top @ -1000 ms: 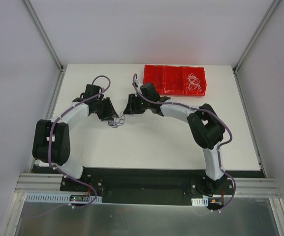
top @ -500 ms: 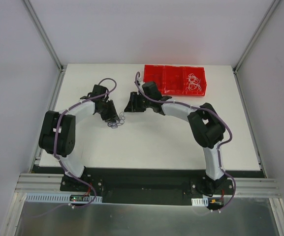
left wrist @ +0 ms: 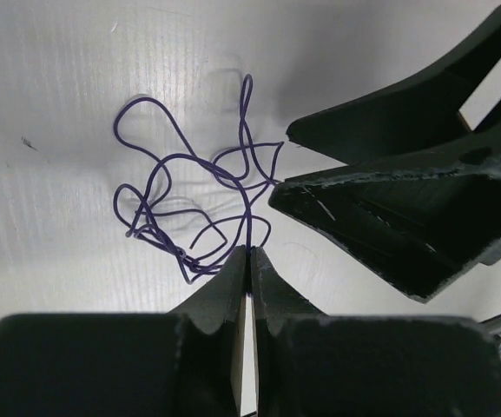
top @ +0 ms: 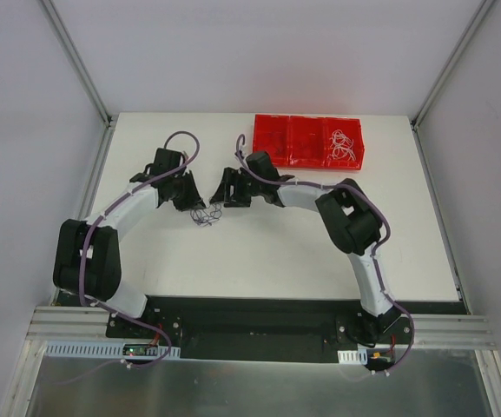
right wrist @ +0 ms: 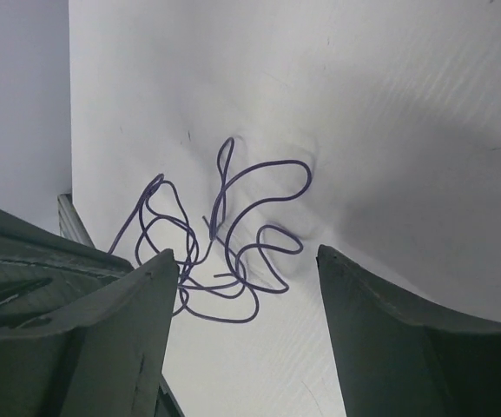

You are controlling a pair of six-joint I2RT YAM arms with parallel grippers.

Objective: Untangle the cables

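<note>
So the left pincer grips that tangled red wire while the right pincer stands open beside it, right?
Not red: the left wrist view shows a purple wire. Otherwise yes: the left pincer grips it and the right pincer stands open beside it.

A tangled cable (top: 205,215) is laid on the table (top: 276,252) near frame centre, flanked by the left gripper (top: 196,203) at left and the right gripper (top: 219,195) at right, while loose cables (top: 343,146) are kept in the rightmost compartment of a bin (top: 319,164) at upper right.
</note>
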